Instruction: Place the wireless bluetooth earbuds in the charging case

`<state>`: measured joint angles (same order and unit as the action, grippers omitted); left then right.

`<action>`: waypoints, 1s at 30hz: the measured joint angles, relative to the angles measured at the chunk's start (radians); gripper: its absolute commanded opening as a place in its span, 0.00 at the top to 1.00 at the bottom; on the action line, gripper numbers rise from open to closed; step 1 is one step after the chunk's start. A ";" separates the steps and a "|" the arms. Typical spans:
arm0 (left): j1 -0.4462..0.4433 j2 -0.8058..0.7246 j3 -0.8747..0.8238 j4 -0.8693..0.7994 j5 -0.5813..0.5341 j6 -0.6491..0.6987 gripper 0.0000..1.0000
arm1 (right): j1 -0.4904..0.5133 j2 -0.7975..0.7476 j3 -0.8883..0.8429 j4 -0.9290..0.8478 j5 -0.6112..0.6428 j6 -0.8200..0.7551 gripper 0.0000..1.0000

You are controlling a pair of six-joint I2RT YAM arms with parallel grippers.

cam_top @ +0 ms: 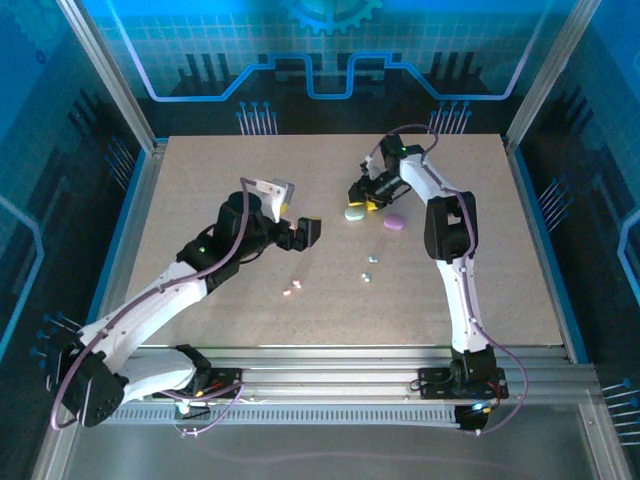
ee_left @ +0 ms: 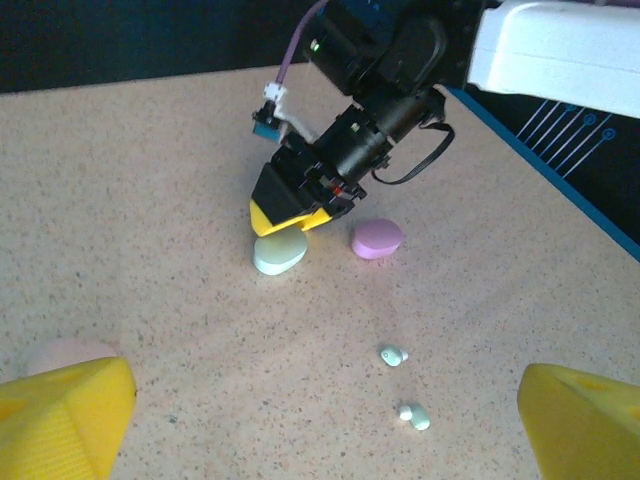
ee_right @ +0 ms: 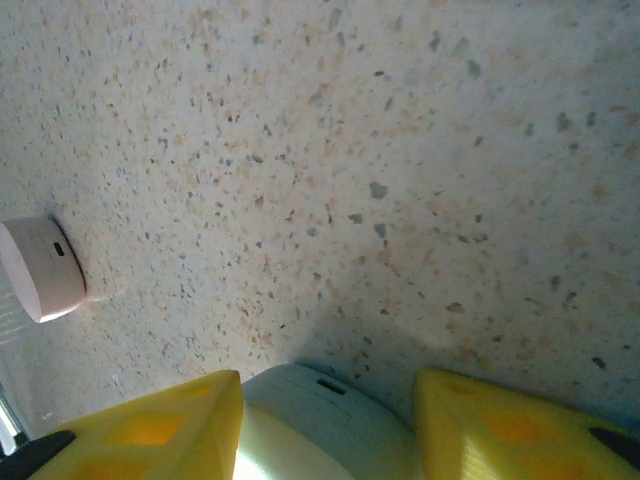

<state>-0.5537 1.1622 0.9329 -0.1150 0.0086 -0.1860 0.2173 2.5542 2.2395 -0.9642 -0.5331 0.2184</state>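
Two mint green earbuds [ee_left: 393,355] [ee_left: 414,416] lie loose on the table, also seen from above [cam_top: 369,268]. A pale pink pair [cam_top: 292,289] lies nearer the front; the purple pair is out of view. My right gripper [ee_right: 328,388] is open and straddles the mint green case [ee_right: 320,420], its left finger touching the case, with a gap at the right finger. The left wrist view shows that gripper [ee_left: 290,215] down over the same case [ee_left: 279,252]. My left gripper [ee_left: 320,430] hovers open and empty, short of the mint earbuds.
A purple case [ee_left: 377,238] lies just right of the mint case. A pale pink case [ee_left: 68,354] sits beside my left finger and shows again in the right wrist view [ee_right: 40,268]. Blue-lit frame walls surround the table [cam_top: 480,300].
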 measured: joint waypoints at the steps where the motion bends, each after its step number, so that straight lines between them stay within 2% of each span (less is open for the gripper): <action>1: 0.004 0.019 0.009 -0.010 0.005 -0.009 0.01 | 0.002 -0.011 -0.013 -0.002 -0.001 -0.007 0.49; 9: 0.026 0.095 0.024 -0.048 0.031 -0.078 0.01 | 0.049 -0.116 -0.127 -0.012 0.013 -0.052 0.44; 14: 0.031 0.095 0.024 -0.049 0.034 -0.097 0.01 | 0.092 -0.155 -0.158 -0.009 0.124 -0.089 0.32; 17: 0.036 0.095 0.024 -0.049 0.034 -0.104 0.01 | 0.109 -0.160 -0.164 -0.006 0.210 -0.131 0.28; 21: 0.039 0.093 0.024 -0.049 0.034 -0.104 0.01 | 0.123 -0.167 -0.195 0.016 0.300 -0.201 0.26; 30: 0.046 0.084 0.018 -0.045 0.033 -0.105 0.01 | 0.182 -0.214 -0.298 0.103 0.397 -0.345 0.26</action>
<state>-0.5076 1.2457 0.9504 -0.1600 0.0418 -0.2905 0.3992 2.3405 1.9419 -0.8608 -0.1364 -0.1265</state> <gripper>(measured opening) 0.990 0.747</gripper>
